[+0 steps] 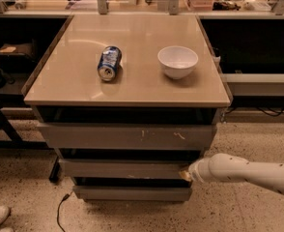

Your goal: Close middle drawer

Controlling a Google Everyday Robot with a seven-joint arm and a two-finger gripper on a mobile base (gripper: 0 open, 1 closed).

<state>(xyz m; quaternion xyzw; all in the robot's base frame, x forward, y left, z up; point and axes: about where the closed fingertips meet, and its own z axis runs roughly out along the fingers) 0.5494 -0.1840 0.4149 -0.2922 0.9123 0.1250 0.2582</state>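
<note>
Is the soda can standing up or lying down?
Lying down: the can rests on its side on the tabletop, round end facing the camera. The gripper is low, by the middle drawer.

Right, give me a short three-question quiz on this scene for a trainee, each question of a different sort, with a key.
1. True or false: the hand is at the right end of the front of the middle drawer.
2. What lies on its side on the cabinet top? A) a blue can B) a glass bottle C) a spoon
3. Fill in: in the picture, the white bowl stands to the ____ of the can.
Key: 1 true; 2 A; 3 right.
</note>
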